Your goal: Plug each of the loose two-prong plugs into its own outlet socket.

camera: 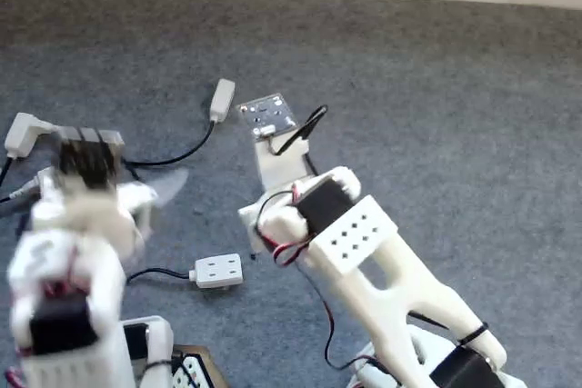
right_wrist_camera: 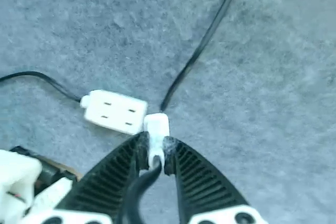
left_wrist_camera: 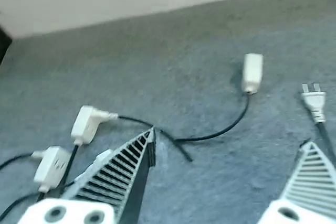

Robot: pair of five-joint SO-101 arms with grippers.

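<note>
Right end effector (right_wrist_camera: pixel 156 141) pinches a plug (right_wrist_camera: pixel 156 125) (white) beside the outlet socket (right_wrist_camera: pixel 114 111).

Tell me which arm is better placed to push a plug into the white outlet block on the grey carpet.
Right. The right claw is shut on a small white plastic plug close beside the white rectangular outlet block. The left claw is open, holding nothing.

From where I stand, the prongs of the small white plastic plug (right_wrist_camera: pixel 156 127) face away from the black ribbed fingers (right_wrist_camera: pixel 199 177) of the right gripper (right_wrist_camera: pixel 156 140). The thin black cord (right_wrist_camera: pixel 68 92) of the white rectangular outlet block (right_wrist_camera: pixel 114 111) runs off the edge.
</note>
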